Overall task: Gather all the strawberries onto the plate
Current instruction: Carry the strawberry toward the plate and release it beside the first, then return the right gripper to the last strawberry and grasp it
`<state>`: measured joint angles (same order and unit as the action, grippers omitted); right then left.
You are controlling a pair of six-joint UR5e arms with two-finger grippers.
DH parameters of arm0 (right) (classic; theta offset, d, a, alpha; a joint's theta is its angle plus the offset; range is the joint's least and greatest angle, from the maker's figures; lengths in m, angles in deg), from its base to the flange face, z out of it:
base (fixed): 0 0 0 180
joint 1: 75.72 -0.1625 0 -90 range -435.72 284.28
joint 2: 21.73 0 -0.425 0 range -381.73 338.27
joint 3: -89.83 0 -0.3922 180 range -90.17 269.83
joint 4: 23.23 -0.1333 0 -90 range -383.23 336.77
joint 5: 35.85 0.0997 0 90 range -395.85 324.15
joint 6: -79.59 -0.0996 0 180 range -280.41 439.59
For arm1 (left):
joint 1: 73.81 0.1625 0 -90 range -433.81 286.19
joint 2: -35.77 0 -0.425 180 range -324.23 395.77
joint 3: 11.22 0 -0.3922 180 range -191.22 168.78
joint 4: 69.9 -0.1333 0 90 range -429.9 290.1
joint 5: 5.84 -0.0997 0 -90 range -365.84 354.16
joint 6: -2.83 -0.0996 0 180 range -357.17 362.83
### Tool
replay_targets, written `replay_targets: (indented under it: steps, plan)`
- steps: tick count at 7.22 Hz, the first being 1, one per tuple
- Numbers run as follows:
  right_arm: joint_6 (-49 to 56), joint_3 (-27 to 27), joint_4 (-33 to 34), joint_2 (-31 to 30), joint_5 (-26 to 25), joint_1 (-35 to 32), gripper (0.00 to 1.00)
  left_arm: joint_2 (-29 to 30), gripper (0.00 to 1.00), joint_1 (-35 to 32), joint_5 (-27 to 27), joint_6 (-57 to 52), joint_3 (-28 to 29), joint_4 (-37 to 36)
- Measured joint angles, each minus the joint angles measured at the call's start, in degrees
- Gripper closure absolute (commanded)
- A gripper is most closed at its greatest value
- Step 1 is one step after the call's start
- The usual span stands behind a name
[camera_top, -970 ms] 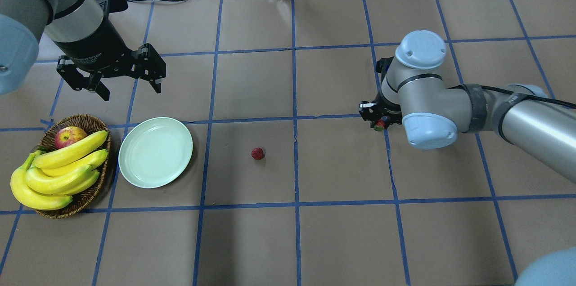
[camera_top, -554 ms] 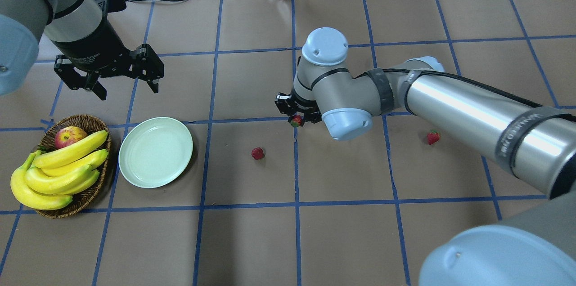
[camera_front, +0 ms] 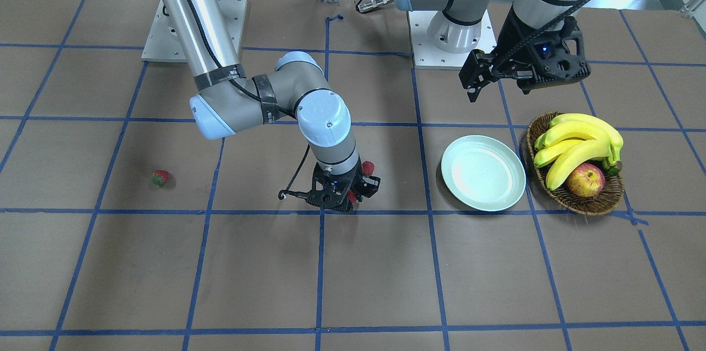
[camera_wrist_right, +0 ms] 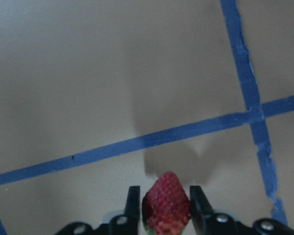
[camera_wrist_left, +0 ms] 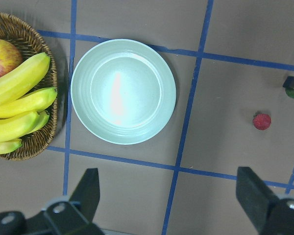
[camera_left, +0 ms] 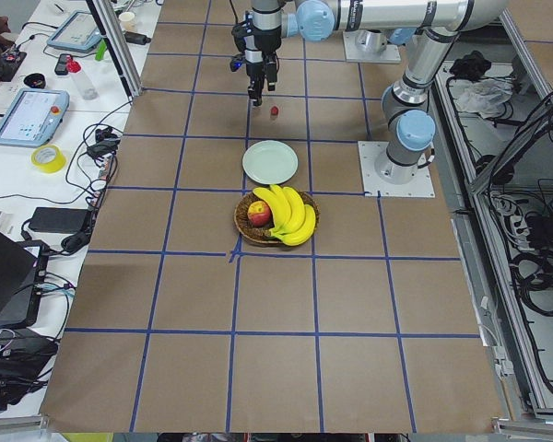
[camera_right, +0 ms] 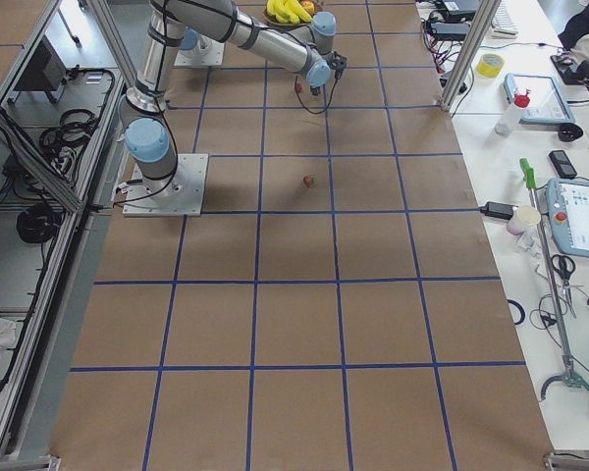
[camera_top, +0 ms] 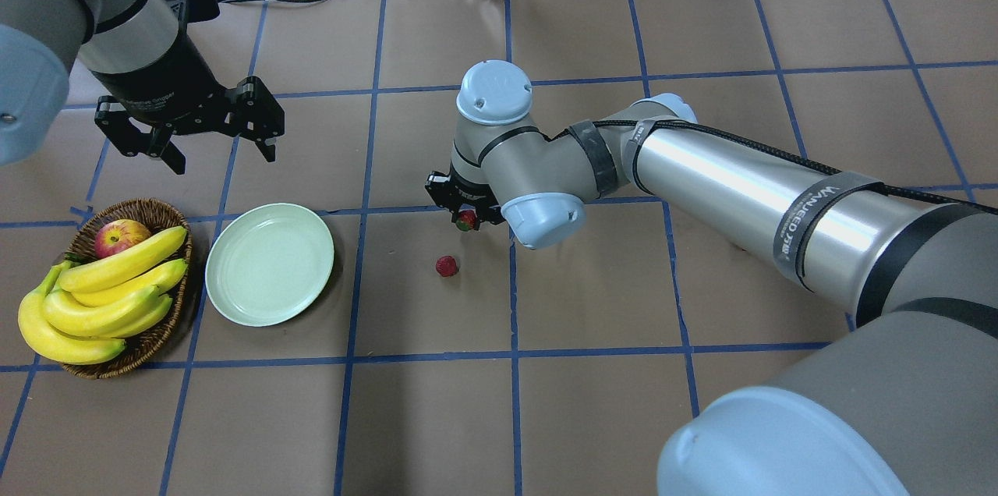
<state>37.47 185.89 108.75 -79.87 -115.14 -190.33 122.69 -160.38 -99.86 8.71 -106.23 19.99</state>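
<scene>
My right gripper (camera_top: 466, 217) is shut on a red strawberry (camera_wrist_right: 166, 205) and holds it just above the table near the middle, right of the plate. A second strawberry (camera_top: 446, 266) lies on the table just in front of that gripper; it also shows in the left wrist view (camera_wrist_left: 261, 121). A third strawberry (camera_front: 160, 177) lies far off on the robot's right; the right arm hides it in the overhead view. The pale mint plate (camera_top: 269, 263) is empty. My left gripper (camera_top: 222, 157) hangs open and empty above and behind the plate.
A brown wicker basket (camera_top: 160, 209) with bananas (camera_top: 101, 293) and an apple (camera_top: 121, 236) stands right beside the plate on its left. The long right arm (camera_top: 741, 184) stretches across the table's right half. Cables and boxes lie along the far edge.
My right arm has swept left with the strawberry in its gripper, from the table's right half to near the middle. It now covers the third strawberry in the overhead view. The left gripper has barely moved.
</scene>
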Motion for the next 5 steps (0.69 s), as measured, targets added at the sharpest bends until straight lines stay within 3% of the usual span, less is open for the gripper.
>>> replay_targets:
  steps: [3,5]
  plan:
    - [1.5,-0.1,-5.5,-4.7,-2.2,0.8,0.00,-0.1,0.00,0.0,-0.1,-0.1,0.0,0.0]
    - [11.6,0.1,-11.5,-8.7,-8.4,6.8,0.02,-0.1,0.00,0.0,-0.2,-0.1,0.0,0.0]
